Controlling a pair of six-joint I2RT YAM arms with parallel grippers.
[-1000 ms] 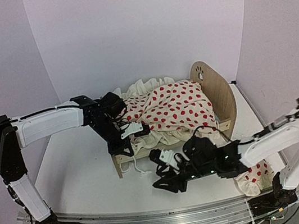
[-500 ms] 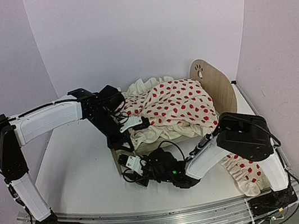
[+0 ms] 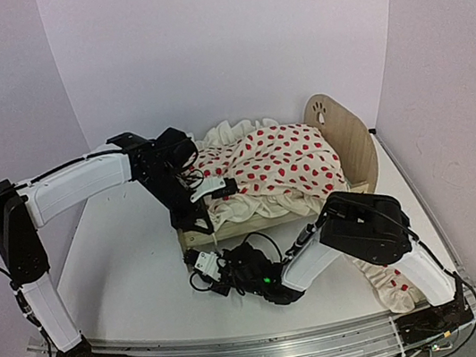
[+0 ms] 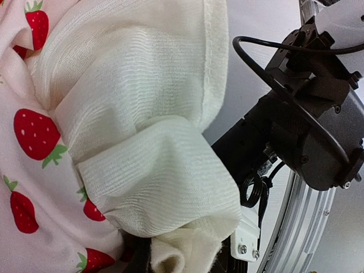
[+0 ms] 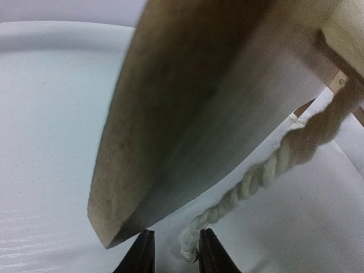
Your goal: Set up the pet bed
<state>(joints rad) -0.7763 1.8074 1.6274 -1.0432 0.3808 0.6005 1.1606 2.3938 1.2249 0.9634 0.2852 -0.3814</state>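
Pet bed (image 3: 351, 147), light plywood: half set | left claw (image 3: 213, 191) grips cream red-spotted blanket (image 3: 281, 163) draped over it | right claw (image 5: 175, 253) parted round end of white twisted cord (image 5: 267, 170) | straightening remains

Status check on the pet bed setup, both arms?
Left gripper: jaws shut on blanket above footboard. Right gripper: jaws open astride cord end, low at footboard. Pet bed upright, blanket bunched on top.

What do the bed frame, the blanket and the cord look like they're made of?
Bed frame: light unpainted plywood, probably; pale grain, matte.
Blanket: soft woven cotton-like cloth, cream with red print, ruffled.
Cord: twisted off-white fibre, frayed end, likely cotton.
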